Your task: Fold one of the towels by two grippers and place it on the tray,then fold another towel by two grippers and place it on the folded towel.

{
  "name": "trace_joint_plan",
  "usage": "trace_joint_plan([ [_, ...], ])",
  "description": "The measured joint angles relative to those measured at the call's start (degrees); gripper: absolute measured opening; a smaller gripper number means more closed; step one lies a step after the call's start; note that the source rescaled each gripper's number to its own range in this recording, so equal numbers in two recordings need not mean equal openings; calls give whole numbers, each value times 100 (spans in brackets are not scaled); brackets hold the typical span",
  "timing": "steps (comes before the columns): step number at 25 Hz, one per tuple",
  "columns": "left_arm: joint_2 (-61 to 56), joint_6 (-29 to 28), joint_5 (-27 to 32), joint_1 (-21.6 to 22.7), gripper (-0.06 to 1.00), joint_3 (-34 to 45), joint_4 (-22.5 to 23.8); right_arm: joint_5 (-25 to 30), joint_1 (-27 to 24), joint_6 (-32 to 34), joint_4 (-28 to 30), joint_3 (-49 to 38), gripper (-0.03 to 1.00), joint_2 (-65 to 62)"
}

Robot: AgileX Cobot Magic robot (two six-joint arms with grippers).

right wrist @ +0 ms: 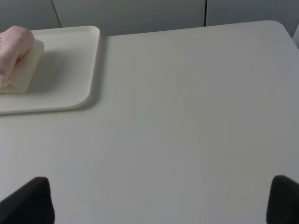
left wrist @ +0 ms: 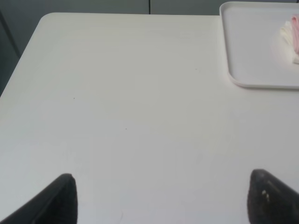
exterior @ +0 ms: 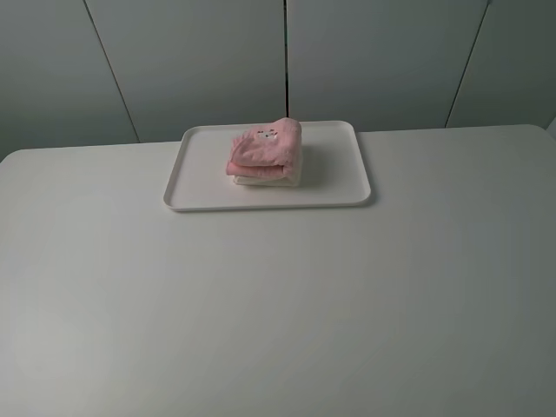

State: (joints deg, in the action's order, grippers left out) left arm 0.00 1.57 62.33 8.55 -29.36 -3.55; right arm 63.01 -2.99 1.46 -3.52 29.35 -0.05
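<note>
The folded pink towel (exterior: 268, 148) is stacked on the white towel (exterior: 265, 180) in the tray (exterior: 347, 195). Both are judged soft, best gripped at corners. Both end effectors (left wrist: 161, 198) (right wrist: 161, 200) are spread apart, empty.

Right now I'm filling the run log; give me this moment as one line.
pink towel: folded, atop white towel | tray: holds stack | left claw: open, empty | right claw: open, empty

Soft fleecy pink towel (exterior: 268, 144) on a cream cloth towel (exterior: 265, 180); smooth, slightly glossy white plastic-looking tray (exterior: 201, 187); matt smooth white table (exterior: 278, 304).
</note>
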Motion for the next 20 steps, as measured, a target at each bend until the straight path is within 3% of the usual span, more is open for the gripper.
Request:
trace_joint_plan([
  [20, 0, 4, 0, 0, 95, 0, 0, 0, 0, 0, 0, 0, 98, 0],
])
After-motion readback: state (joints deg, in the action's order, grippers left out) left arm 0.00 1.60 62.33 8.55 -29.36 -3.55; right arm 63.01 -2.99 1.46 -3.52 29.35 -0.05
